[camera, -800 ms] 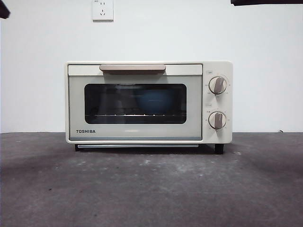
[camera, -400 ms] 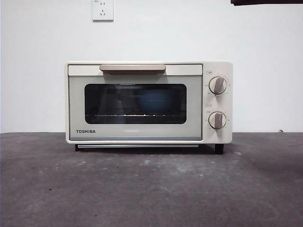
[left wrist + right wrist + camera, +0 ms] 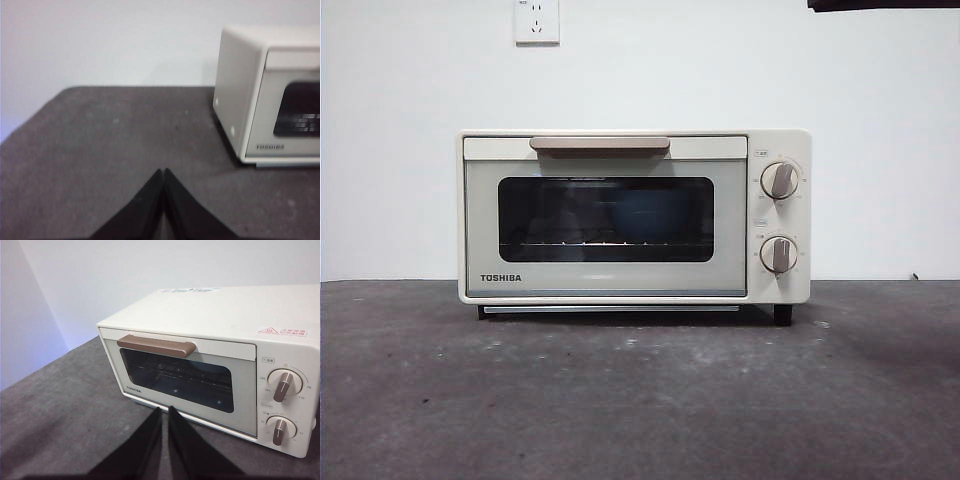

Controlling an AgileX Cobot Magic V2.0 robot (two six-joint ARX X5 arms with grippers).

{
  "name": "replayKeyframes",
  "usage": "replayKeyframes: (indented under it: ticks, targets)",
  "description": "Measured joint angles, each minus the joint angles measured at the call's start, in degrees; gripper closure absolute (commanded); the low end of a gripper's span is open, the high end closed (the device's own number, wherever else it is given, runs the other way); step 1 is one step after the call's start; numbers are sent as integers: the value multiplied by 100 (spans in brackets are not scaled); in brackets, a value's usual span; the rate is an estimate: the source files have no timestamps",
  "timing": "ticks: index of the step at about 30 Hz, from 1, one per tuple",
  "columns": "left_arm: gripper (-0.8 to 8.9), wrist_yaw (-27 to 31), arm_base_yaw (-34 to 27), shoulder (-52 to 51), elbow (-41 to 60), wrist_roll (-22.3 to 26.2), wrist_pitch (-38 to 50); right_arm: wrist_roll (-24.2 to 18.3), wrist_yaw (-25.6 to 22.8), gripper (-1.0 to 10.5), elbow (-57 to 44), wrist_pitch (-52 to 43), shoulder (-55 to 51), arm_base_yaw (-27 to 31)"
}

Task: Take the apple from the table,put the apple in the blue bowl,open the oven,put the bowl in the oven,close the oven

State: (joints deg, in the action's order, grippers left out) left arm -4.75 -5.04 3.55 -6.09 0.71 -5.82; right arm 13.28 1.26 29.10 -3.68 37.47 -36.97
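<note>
The cream oven [image 3: 605,285] stands at the middle of the table [image 3: 640,400] with its door closed and its beige handle [image 3: 600,145] at the top. Through the dark window the blue bowl [image 3: 645,215] shows dimly on the rack. The apple is hidden. My left gripper [image 3: 163,172] is shut and holds nothing, low over bare table beside the oven [image 3: 240,95]. My right gripper [image 3: 165,410] is shut and holds nothing, raised in front of the oven door [image 3: 180,375], apart from it.
Two round knobs [image 3: 779,180] sit on the oven's right panel. A white wall with a socket [image 3: 537,20] stands behind. One arm shows only as a black tip [image 3: 880,4] at the front view's top right corner.
The black arm tip at the top left corner of the front view has gone out of sight. The oven stays closed and unmoved.
</note>
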Motion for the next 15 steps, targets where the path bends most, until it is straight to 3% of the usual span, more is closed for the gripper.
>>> replayKeyframes:
  ticks: [15]
  targets:
    - [806,0,0,-326,433,-46,-424,2,0,941,0,0,0,0]
